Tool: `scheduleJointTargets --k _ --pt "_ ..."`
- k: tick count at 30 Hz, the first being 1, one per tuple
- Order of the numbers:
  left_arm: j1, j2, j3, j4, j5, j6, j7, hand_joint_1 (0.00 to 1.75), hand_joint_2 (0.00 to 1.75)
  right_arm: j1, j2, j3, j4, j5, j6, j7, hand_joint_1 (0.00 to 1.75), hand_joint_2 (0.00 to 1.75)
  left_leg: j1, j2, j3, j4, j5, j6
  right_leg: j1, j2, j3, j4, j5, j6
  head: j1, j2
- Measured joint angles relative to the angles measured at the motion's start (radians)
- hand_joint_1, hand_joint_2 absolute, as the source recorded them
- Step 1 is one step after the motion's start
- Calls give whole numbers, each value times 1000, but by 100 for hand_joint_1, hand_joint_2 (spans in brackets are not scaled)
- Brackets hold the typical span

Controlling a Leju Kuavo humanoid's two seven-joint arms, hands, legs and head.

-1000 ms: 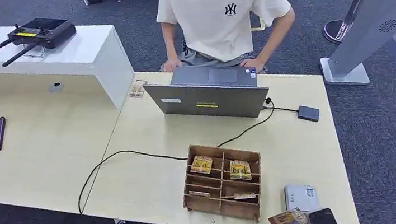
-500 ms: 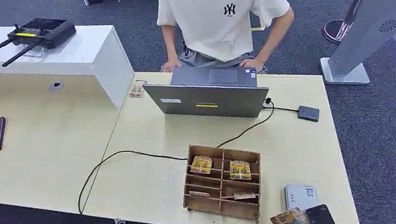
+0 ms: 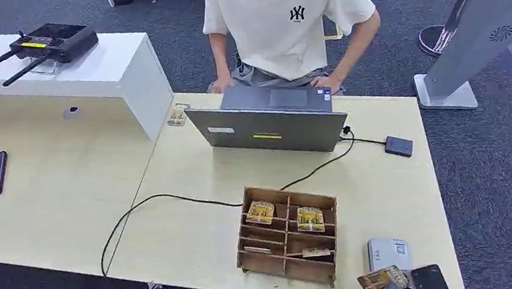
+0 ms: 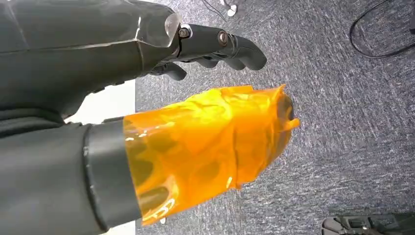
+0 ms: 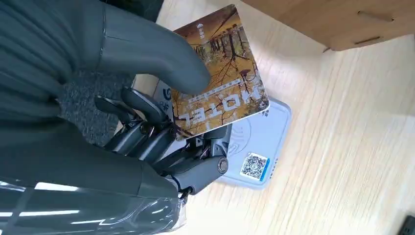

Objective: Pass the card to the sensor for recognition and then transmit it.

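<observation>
My right hand point(image 5: 161, 122) pinches the card point(image 5: 220, 73) between thumb and fingers, holding it just above the sensor point(image 5: 257, 147), which lies flat on the desk point(image 5: 352, 147). I read "MOTEL" on the card's face. From the head view the card point(image 3: 378, 282) sits at the desk's near edge, just in front of the sensor point(image 3: 389, 251) and right of the wooden box point(image 3: 286, 234). Two cards lie in the box's far compartments. My left hand point(image 4: 215, 46) hangs over the carpet, grasping nothing, fingers loosely extended. Beyond the box a person point(image 3: 289, 17) leans over a laptop point(image 3: 268, 120).
</observation>
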Motion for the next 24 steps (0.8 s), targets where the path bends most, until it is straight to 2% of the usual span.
scheduleJointTargets --k 14,24 --pt "0 0 19 0 2 0 0 0 0 25 0 -36 -100 -17 50 -35 175 175 0 0 0 0 0 0 0 0 0 0 0 0 0 0" --pt "-8 0 19 2 -19 0 4 0 0 -75 13 -84 -47 11 98 -5 175 175 0 1 1 0 1 0 0 0 1 0 1 0 0 0"
